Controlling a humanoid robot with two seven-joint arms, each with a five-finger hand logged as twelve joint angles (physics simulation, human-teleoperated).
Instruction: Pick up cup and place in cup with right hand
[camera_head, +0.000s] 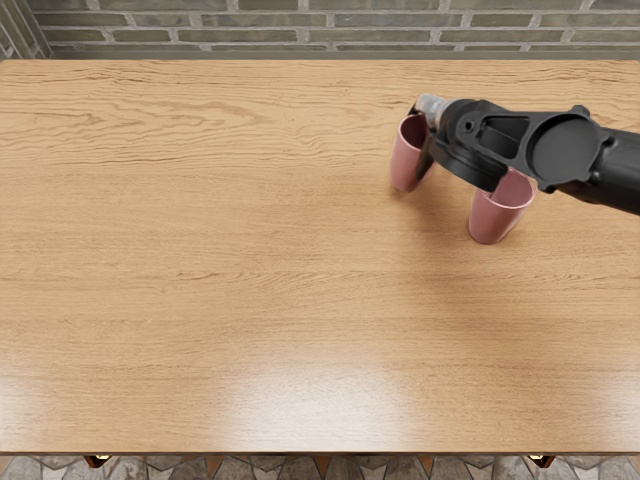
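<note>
While the right hand (470, 140) partly hides the left pink cup (404, 162) beside it, I can't tell its grip | right pink cup (492, 220): on wooden table (240, 260), rim part-blocked | brick wall (250, 30) behind

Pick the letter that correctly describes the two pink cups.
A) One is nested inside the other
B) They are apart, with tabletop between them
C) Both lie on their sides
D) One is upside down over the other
B: tabletop shows between the farther cup and the nearer cup.
</note>
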